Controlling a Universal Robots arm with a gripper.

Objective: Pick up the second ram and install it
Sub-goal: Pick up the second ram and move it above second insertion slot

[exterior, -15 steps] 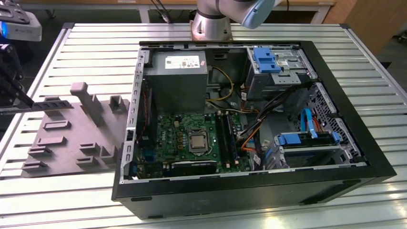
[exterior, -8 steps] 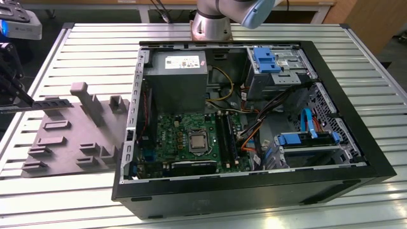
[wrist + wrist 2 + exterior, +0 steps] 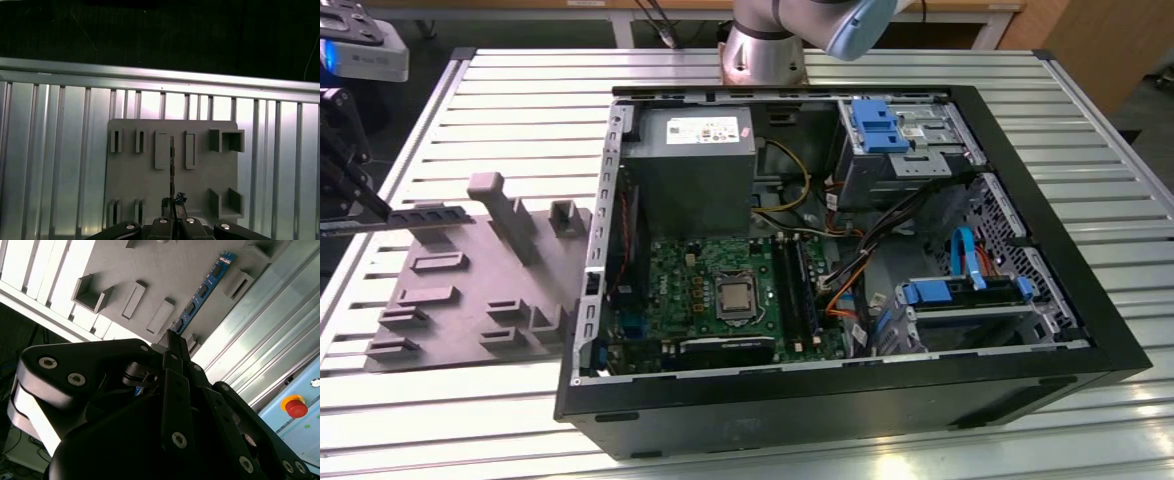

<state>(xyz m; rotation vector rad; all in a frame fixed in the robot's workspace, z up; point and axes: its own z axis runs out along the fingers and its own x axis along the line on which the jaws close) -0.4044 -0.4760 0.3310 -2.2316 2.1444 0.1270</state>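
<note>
Gripper [image 3: 172, 337] pinches one end of the second ram [image 3: 202, 292], holding it over the grey block [image 3: 200, 185] (well apart from the computer case [image 3: 854, 400]). It looks light, thin, stiff and easy to break, so grip the flat sides gently.

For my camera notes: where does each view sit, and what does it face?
Exterior view: off the arm, looking down on computer case, grey fixture; arm base shows.
First wrist view: at the wrist, facing the fixture; claw shows.
Second wrist view: at the wrist, looking along the claw's links.
Shared: both wrist views show the second ram and the fixture.
</note>
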